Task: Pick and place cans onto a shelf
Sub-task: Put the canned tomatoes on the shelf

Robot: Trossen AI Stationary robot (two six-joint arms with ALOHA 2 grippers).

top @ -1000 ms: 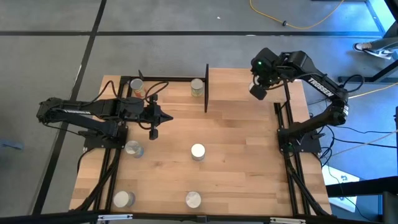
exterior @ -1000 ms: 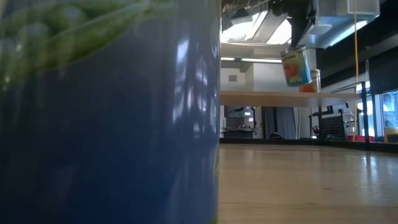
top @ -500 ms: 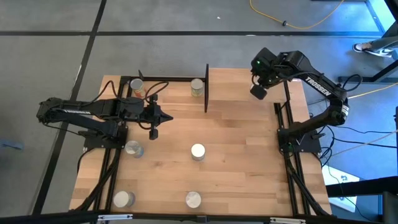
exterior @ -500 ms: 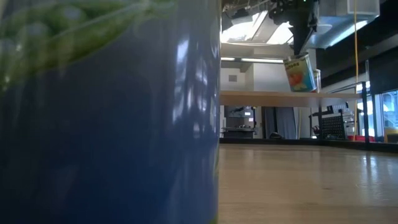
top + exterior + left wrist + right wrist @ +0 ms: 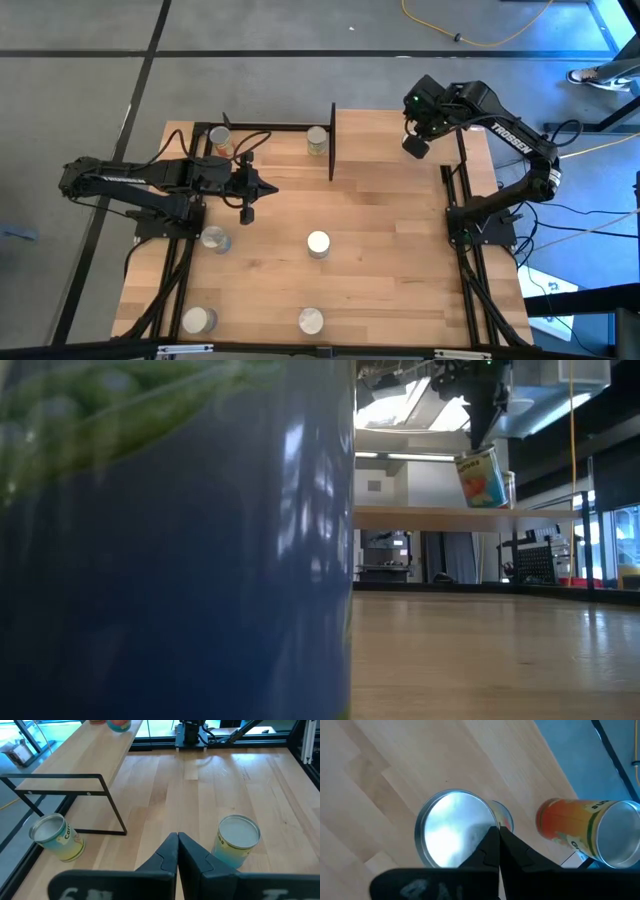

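Low view — right jaws pinch rim of tilted can [image 5: 479, 477], hanging just beneath them; left jaws pressed together.

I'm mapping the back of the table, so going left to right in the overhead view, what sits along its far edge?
orange-labelled can → yellowish-labelled can → shelf's black end frame → right end effector, holding a blue-and-orange can

White capitals reading "TROSSEN" run along the right arm [image 5: 510, 143]. A yellowish can [image 5: 54, 837] standing beside the shelf [image 5: 75, 760] shows the letters "Co" on its label; the remaining can labels are too small or blurred to make out.
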